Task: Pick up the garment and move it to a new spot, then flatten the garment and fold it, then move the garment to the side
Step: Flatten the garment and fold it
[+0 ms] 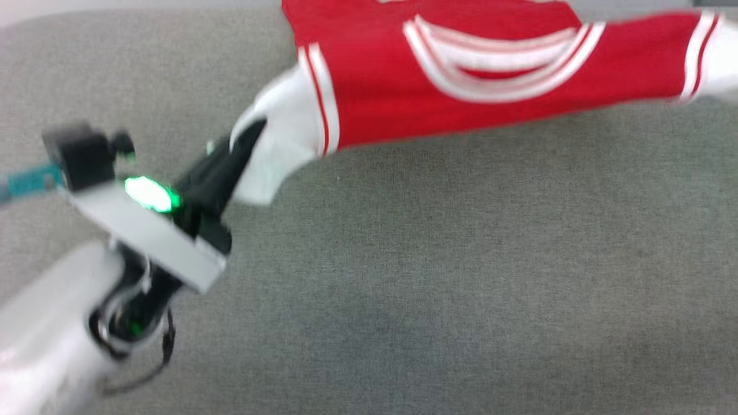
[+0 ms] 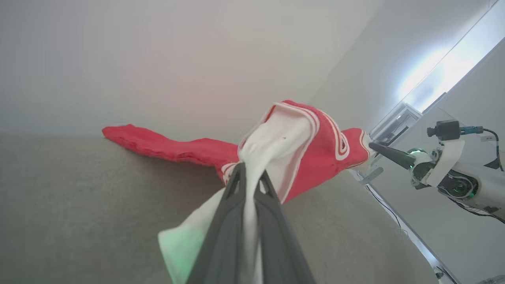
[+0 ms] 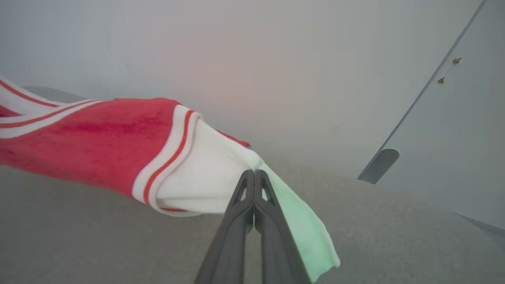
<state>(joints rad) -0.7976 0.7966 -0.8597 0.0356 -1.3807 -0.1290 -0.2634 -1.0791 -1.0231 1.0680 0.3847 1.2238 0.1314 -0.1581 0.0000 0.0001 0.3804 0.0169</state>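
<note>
The red jersey shirt with white short sleeves [image 1: 403, 109] is stretched out sideways, held up by both sleeves. It hangs just over the far part of a big grey woven cloth top [image 1: 461, 288]. The shirt looks soft and smooth. Its round collar [image 1: 496, 63] has red and white stripes, and thin red and white bands run where each white sleeve joins the red part. In the left wrist view the shirt [image 2: 315, 157] is bunched and wrinkled. A long red end of it trails away and looks to lie on the grey top.

The left gripper [image 1: 251, 129] has two long dark fingers that come to a point. They are squeezed tight on the loose edge of one white sleeve. Its wrist view shows the cloth pinched between the fingers [image 2: 229, 221]. The right gripper [image 3: 254, 173] is also pressed tight on the other white sleeve, with the sleeve's end flopping down beside it.

A bright green light [image 1: 151, 195] glows on the left wrist, next to a small black box [image 1: 86, 153]. The grey top looks rough and flat. Behind it is a plain pale wall [image 2: 158, 59].
</note>
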